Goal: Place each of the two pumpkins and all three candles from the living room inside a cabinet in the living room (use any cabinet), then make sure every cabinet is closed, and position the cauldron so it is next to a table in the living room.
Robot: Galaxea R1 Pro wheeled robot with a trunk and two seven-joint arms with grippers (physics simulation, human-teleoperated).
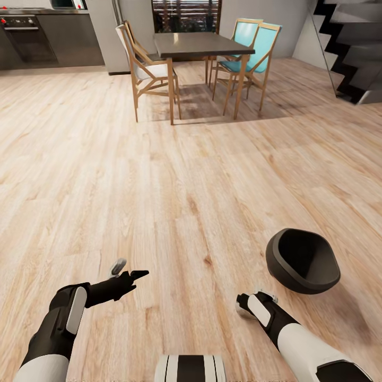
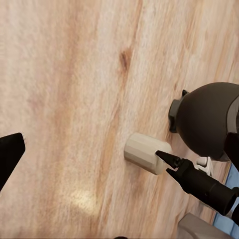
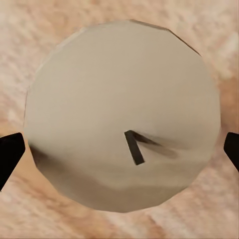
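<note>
1 faceted beige candle (image 3: 122, 114) between parted jaws, over pale wood-grain floor (image 1: 159, 175)

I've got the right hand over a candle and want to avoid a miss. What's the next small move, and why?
Probably close the right hand on the stubby beige-grey candle. The right wrist view looks straight down on its round top and dark wick, with the black fingertips open on either side of it.

1. The cauldron (image 1: 302, 260) stands upright on the floor (image 1: 175, 185), ahead of the right gripper (image 1: 255, 303).
2. A candle (image 3: 122, 117) stands on the floor directly under the right gripper, between its fingertips.
3. A dining table (image 1: 199, 45) with chairs (image 1: 146, 69) stands far ahead.
4. A staircase (image 1: 350, 48) rises at far right.
</note>
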